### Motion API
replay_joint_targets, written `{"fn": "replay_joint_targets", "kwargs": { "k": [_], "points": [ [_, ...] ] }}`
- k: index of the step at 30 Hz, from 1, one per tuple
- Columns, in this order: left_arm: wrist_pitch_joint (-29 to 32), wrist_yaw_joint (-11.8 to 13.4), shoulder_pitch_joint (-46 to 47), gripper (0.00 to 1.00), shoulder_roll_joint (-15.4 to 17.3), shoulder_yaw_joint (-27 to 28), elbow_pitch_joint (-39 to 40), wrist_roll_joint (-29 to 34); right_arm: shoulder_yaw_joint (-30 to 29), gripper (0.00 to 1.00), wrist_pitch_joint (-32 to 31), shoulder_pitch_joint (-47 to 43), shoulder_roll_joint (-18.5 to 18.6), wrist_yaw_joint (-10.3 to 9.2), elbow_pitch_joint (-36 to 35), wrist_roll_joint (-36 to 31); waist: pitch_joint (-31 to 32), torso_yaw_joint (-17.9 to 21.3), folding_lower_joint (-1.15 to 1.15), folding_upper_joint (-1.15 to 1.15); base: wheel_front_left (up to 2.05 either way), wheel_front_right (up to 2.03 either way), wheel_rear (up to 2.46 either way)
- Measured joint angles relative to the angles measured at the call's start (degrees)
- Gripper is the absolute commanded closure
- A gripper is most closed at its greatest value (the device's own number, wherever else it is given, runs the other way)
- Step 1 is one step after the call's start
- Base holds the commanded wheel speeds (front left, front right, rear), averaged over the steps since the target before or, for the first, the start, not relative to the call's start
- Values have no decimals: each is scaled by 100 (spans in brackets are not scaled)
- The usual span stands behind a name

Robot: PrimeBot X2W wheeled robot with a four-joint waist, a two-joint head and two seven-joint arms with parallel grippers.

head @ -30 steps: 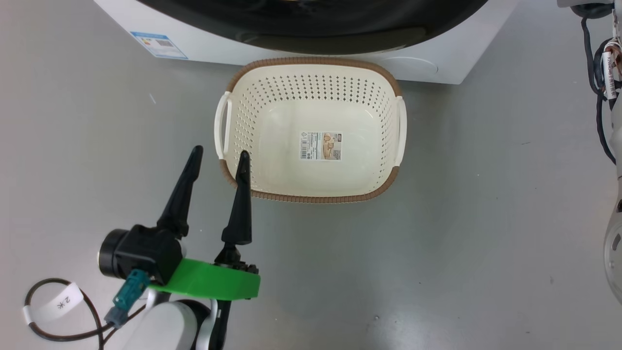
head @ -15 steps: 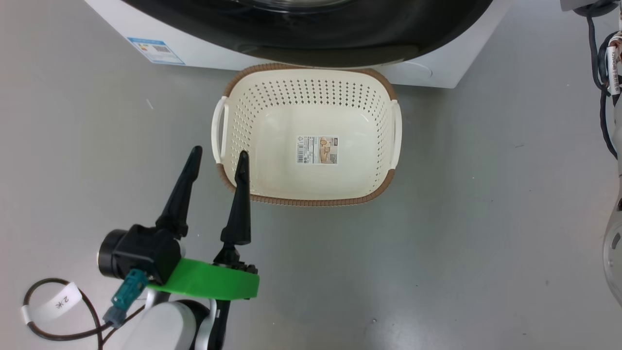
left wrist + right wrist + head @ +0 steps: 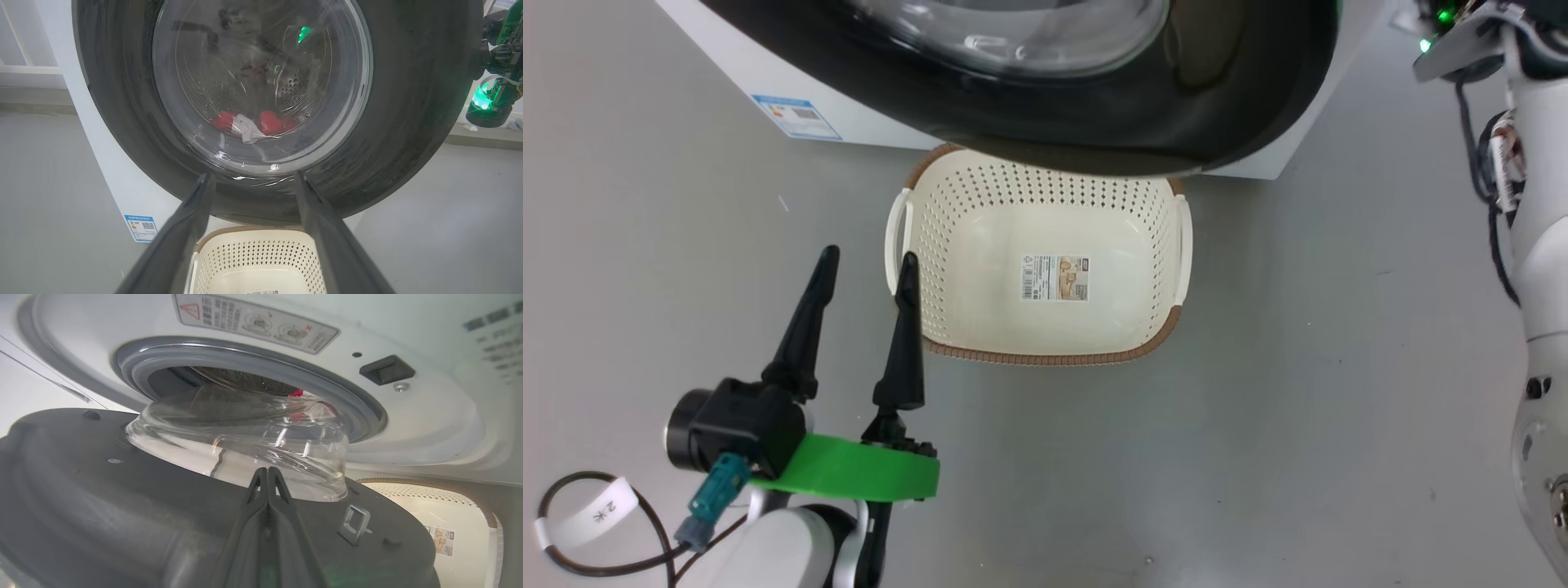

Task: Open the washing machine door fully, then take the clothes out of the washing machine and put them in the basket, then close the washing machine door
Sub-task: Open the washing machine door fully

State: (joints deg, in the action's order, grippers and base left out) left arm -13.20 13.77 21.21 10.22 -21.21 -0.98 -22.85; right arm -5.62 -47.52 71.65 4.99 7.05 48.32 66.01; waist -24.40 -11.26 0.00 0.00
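The washing machine door [image 3: 1045, 131], black-rimmed with a glass bowl, stands partly open and overhangs the far rim of the basket [image 3: 980, 335]. The cream basket stands empty on the floor before the white washing machine [image 3: 866, 122]. My left gripper [image 3: 867, 255] is open and holds nothing, just left of the basket. In the left wrist view, the red and white clothes [image 3: 245, 122] show through the door [image 3: 408, 122] glass. My right gripper [image 3: 266, 470] is shut, with its tips at the door's [image 3: 102, 506] dark inner side, by the glass bowl [image 3: 245, 433]. A scrap of red clothes [image 3: 296, 393] shows inside the grey rubber ring [image 3: 253, 359].
The grey floor [image 3: 1258, 449] spreads around the basket. My right arm's pale forearm [image 3: 1539, 269] with cables runs along the right edge. A blue label [image 3: 796, 118] sits on the machine's lower front. On the door's inner face sits a metal latch hook [image 3: 354, 522].
The door has swung further out and now covers the basket's far rim. The head camera has shifted, and the right arm's wrist has come in at the top right. The left gripper stays open.
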Motion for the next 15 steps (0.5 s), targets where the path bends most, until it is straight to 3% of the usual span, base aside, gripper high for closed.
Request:
{"fn": "replay_joint_targets", "kwargs": {
  "k": [15],
  "points": [
    [101,203,-279,0,208,140,256,-30,456,100,-97,-754,-36,0,-346,515,450,71,0,0,0,0,0]
  ]
}}
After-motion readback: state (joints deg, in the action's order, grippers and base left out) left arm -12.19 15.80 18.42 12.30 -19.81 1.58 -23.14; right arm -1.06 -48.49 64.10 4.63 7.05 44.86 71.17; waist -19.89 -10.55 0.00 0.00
